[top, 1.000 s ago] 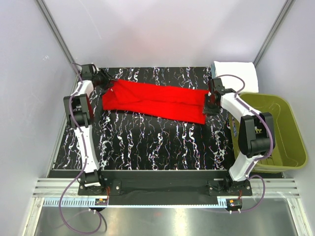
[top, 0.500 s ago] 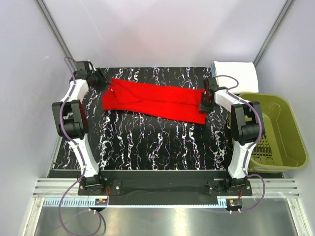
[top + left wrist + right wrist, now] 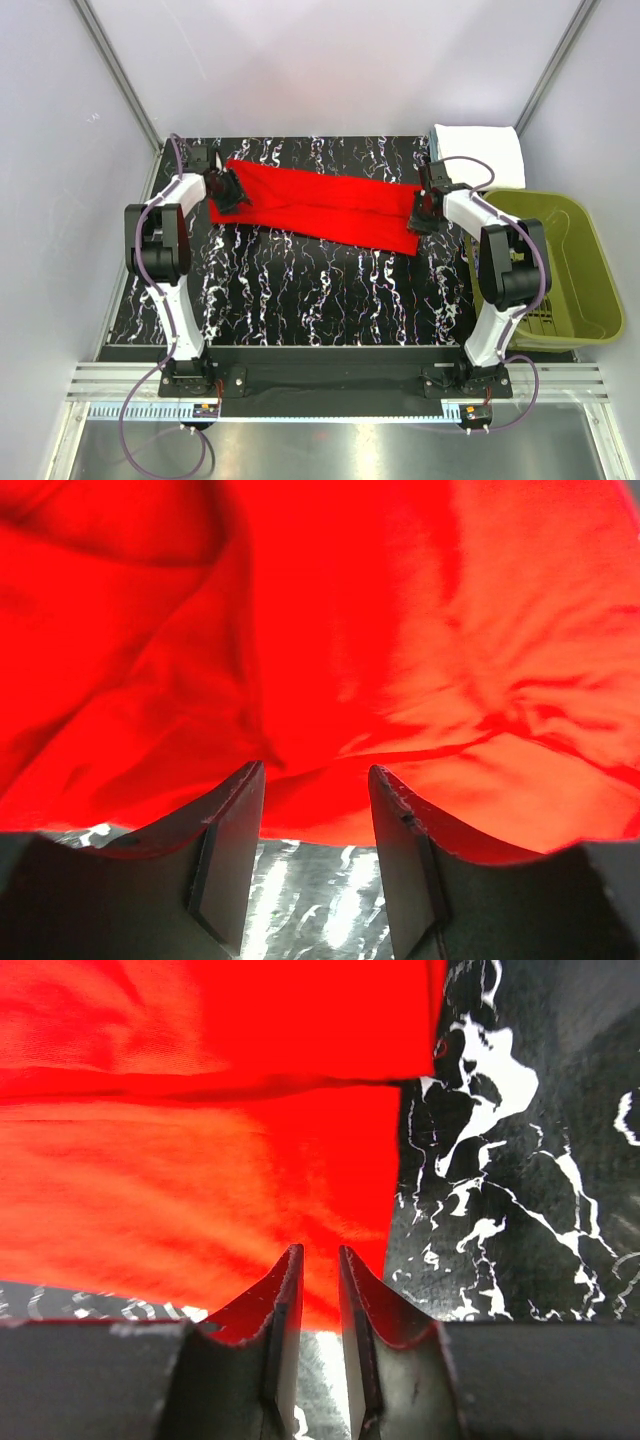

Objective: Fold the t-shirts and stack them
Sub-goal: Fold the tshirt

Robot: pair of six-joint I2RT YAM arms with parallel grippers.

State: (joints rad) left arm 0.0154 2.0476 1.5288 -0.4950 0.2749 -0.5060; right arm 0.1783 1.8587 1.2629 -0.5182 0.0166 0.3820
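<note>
The red t-shirt [image 3: 320, 205] lies spread as a long band across the far half of the black marbled table [image 3: 320, 290]. My left gripper [image 3: 228, 188] is at its left end, low over the cloth. In the left wrist view the gripper [image 3: 315, 775] is open, with the shirt's edge [image 3: 330, 630] just ahead of the tips and bare table between the jaws. My right gripper [image 3: 420, 215] is at the shirt's right end. In the right wrist view the gripper [image 3: 320, 1252] shows a narrow gap with nothing in it, over the red cloth [image 3: 200, 1160]. A white folded shirt [image 3: 478, 150] lies at the far right corner.
An olive-green basket [image 3: 560, 265] stands off the table's right side, next to the right arm. White walls close in the table at the back and both sides. The table's right edge strip [image 3: 520, 1160] shows beside the shirt's end.
My left gripper has moved from the far left corner toward the near side onto the shirt's left end. The right gripper shifted slightly at the shirt's right end. The shirt has barely moved.
</note>
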